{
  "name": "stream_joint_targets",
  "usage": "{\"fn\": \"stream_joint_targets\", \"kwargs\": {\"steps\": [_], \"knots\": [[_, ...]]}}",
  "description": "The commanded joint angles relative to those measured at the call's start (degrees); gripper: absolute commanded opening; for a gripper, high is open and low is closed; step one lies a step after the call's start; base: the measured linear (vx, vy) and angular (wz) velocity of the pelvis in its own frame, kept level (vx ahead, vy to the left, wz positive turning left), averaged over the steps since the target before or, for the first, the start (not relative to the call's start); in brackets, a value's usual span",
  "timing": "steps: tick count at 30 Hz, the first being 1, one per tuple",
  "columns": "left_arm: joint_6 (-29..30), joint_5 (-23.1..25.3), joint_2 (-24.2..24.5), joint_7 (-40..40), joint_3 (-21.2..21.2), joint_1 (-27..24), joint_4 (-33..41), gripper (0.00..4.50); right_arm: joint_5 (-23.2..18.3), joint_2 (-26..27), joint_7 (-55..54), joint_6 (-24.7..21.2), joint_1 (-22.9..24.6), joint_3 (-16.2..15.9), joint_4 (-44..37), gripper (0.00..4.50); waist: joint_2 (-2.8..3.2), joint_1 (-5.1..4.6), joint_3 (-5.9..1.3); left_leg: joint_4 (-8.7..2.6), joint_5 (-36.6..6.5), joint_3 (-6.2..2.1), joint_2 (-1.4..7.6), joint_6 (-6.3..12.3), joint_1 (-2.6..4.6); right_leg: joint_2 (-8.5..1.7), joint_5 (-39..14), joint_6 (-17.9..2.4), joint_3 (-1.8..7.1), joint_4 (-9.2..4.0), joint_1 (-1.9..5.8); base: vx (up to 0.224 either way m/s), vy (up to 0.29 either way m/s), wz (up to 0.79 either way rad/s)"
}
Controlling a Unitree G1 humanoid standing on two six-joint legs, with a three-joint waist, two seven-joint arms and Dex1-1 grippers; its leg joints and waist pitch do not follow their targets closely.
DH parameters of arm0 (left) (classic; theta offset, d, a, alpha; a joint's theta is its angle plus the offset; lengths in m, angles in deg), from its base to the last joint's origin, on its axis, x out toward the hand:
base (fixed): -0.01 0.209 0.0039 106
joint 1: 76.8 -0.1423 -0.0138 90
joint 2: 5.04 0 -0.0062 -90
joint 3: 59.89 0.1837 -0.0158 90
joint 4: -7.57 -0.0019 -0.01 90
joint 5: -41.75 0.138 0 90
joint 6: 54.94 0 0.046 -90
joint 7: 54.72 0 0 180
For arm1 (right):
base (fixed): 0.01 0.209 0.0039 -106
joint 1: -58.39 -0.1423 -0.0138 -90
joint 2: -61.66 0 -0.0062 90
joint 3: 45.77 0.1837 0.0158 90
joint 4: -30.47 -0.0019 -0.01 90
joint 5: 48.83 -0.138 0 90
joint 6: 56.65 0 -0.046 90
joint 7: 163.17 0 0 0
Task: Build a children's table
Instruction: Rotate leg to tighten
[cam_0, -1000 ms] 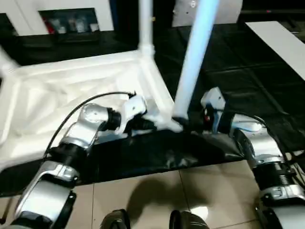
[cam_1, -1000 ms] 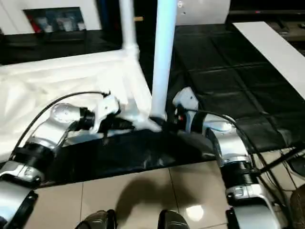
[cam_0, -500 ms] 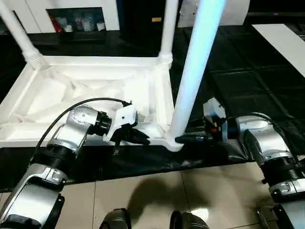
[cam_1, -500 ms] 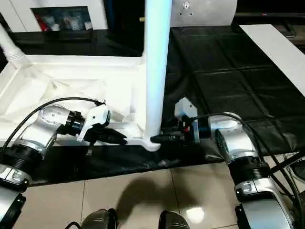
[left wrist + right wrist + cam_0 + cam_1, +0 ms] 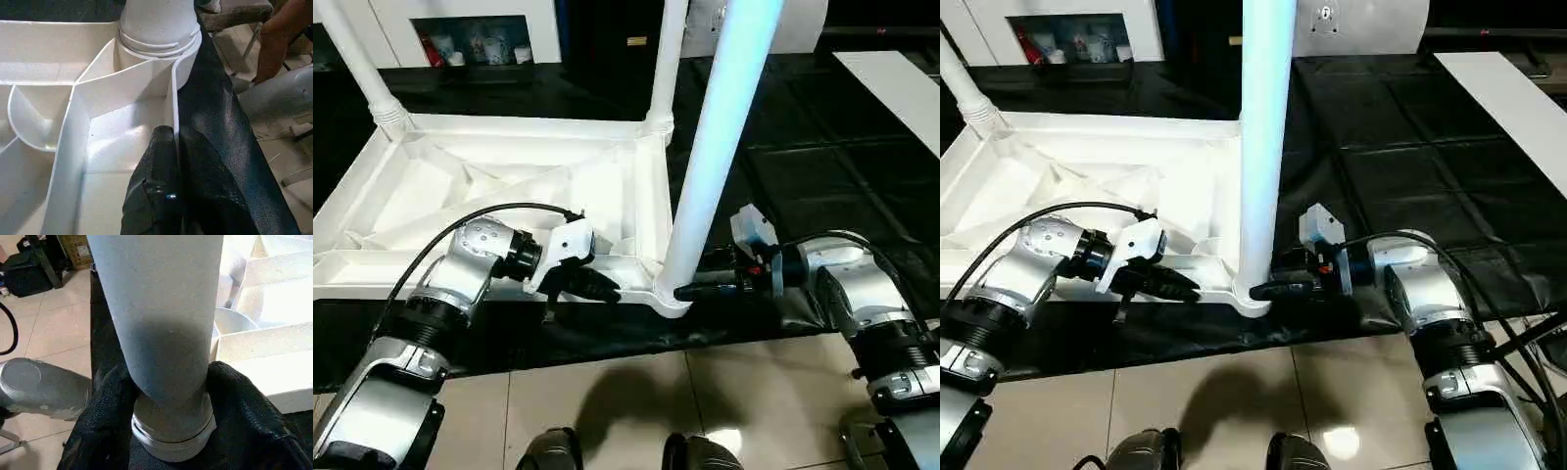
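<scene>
The children's table lies upside down on the black bench, its ribbed white top facing up. Legs stand in the far left socket, the far right socket and the near right socket. My left gripper is shut on the top's near rim, one finger inside the wall and the other outside it. At the near right corner my right gripper is closed around the base of the near right leg, with its fingers pressed against both sides just above the socket.
The black sheet covers the bench, whose front edge runs just below the table top. Tiled floor and my feet lie beneath. A white board rests at the back right. A person's arm shows beyond the corner.
The table top has turned clockwise on the bench. My right gripper's fingers have narrowed onto the base of the near right leg. The left grip is unchanged.
</scene>
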Motion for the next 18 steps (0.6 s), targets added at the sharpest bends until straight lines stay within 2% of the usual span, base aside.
{"fn": "stream_joint_targets", "kwargs": {"steps": [1, 3, 4, 5, 6, 7, 8, 9, 10, 13, 14, 15, 16, 17, 18], "knots": [[-0.2, 0.1, -1.2, -1.0, 1.0, -0.1, 1.5, 0.0, -1.5, 0.5, 1.0, -1.0, 1.0, -1.0, -2.0, 1.94, -0.49, -0.13, -5.44, -3.39, -6.9, -0.75, 3.56, 6.98, 1.0, -4.06, -8.5, -15.7, 3.58, -3.63, 3.69, 0.0, 0.0, 0.0], [2.1, 0.8, -3.0, -6.4, -0.1, 0.7, 0.7, 0.0, -0.7, 3.0, -5.6, -1.9, 3.1, -0.2, -4.0, 1.94, -0.48, 0.03, -5.37, -3.44, -7.1, -0.77, 3.63, 6.67, 1.08, -4.06, -9.1, -15.4, 3.6, -3.71, 3.57, 0.0, 0.0, 0.0], [2.1, 0.8, -3.0, -6.5, -0.1, 0.7, 0.7, 0.0, -0.7, 3.1, -5.7, -2.0, 3.1, -0.2, -4.0, 1.94, -0.48, -0.05, -5.21, -3.62, -7.9, -0.8, 3.69, 6.27, 1.12, -4.04, -10.4, -15.2, 3.6, -3.89, 3.44, 0.0, 0.0, 0.0], [3.8, 0.8, -4.4, -9.4, -0.8, 1.1, 0.7, 0.0, 0.6, 5.3, -11.2, -1.9, 4.3, 0.3, -4.6, 1.94, -0.6, -0.17, -5.21, -3.66, -9.0, -0.87, 3.56, 5.36, 1.08, -4.23, -12.6, -14.7, 3.6, -4.05, 3.56, 0.0, 0.0, 0.0], [6.1, 0.9, -6.4, -12.8, -1.3, 1.6, 1.4, 0.0, 2.0, 8.5, -18.1, -2.5, 5.7, 0.7, -5.5, 1.94, -0.52, -0.38, -4.77, -3.9, -10.2, -0.9, 3.54, 4.09, 1.13, -4.22, -15.2, -13.7, 3.74, -4.49, 3.25, 0.0, 0.0, 0.0], [6.5, 1.0, -6.7, -13.3, -1.4, 1.7, 1.5, 0.0, 2.2, 9.1, -19.2, -2.9, 5.9, 0.8, -5.7, 1.94, -0.49, -0.53, -4.79, -3.96, -11.0, -1.04, 3.44, 3.52, 1.17, -4.33, -16.8, -13.3, 3.65, -4.65, 3.29, 0.0, 0.0, 0.0], [7.1, 1.2, -7.5, -14.7, -1.4, 2.0, 1.5, 0.0, 2.5, 10.6, -21.8, -3.4, 6.2, 1.0, -5.9, 1.94, -0.69, -0.78, -4.81, -4.05, -12.1, -1.16, 3.24, 2.7, 1.17, -4.36, -19.8, -12.0, 3.5, -4.99, 3.52, 0.0, 0.0, 0.0], [7.3, 1.4, -7.9, -15.3, -1.4, 2.2, 1.5, 0.0, 2.6, 11.2, -22.9, -3.6, 6.2, 1.1, -5.9, 1.93, -0.71, -0.98, -4.7, -4.11, -12.2, -1.19, 3.2, 2.42, 1.05, -4.35, -20.6, -11.6, 3.55, -5.09, 3.51, 0.0, 0.0, 0.0], [8.2, 1.7, -9.0, -17.0, -1.4, 2.8, 1.2, 0.0, 3.1, 13.1, -26.3, -4.6, 6.4, 1.3, -6.0, 1.93, -0.61, -1.26, -4.58, -4.23, -13.1, -1.23, 3.25, 2.05, 1.21, -4.21, -21.8, -11.0, 3.56, -5.33, 3.23, 0.0, 0.0, 0.0], [9.8, 2.2, -11.5, -21.1, -1.9, 4.4, 0.0, 0.0, 4.6, 17.4, -35.0, -6.2, 5.8, 2.2, -5.1, 1.93, -0.29, -1.87, -4.47, -4.37, -14.8, -1.4, 3.23, 1.64, 1.3, -4.22, -21.6, -10.9, 3.63, -5.41, 3.05, 0.0, 0.0, 0.0], [9.8, 2.2, -11.5, -21.1, -1.9, 4.4, 0.0, 0.0, 4.6, 17.4, -35.0, -6.2, 5.8, 2.2, -5.1, 1.92, -0.49, -2.17, -4.4, -4.37, -14.9, -1.29, 3.08, 1.68, 1.1, -4.08, -21.5, -10.8, 3.67, -5.47, 3.03, 0.0, 0.0, 0.0], [10.7, 2.3, -12.8, -23.3, -2.2, 5.3, -0.8, 0.0, 5.2, 19.6, -39.9, -7.0, 5.2, 2.9, -4.4, 1.92, -0.45, -2.05, -4.49, -4.32, -14.9, -1.35, 3.06, 1.61, 1.27, -4.22, -21.5, -10.8, 3.63, -5.5, 3.08, 0.0, 0.0, 0.0], [10.7, 2.3, -12.8, -23.3, -2.2, 5.3, -0.8, 0.0, 5.2, 19.6, -39.9, -7.0, 5.2, 2.9, -4.4, 1.92, -0.46, -2.2, -4.43, -4.33, -14.6, -1.32, 3.02, 1.51, 1.21, -4.23, -21.4, -10.9, 3.67, -5.48, 3.0, 0.0, 0.0, 0.0], [11.1, 2.5, -14.5, -26.3, -2.7, 6.6, -2.2, 0.0, 5.9, 22.5, -46.2, -7.8, 3.9, 4.1, -2.8, 1.91, -0.47, -2.18, -4.54, -4.31, -14.5, -1.34, 3.04, 1.56, 1.24, -4.27, -21.2, -10.9, 3.65, -5.49, 3.11, 0.0, 0.0, 0.0], [11.4, 3.1, -16.2, -29.7, -3.3, 7.9, -3.7, 0.0, 7.1, 25.6, -53.5, -8.5, 2.2, 5.3, -1.2, 1.91, -0.21, -2.35, -4.57, -4.31, -14.0, -1.35, 2.94, 1.35, 1.23, -4.12, -20.0, -11.2, 3.63, -5.38, 3.03, 0.0, 0.0, 0.0]]}}
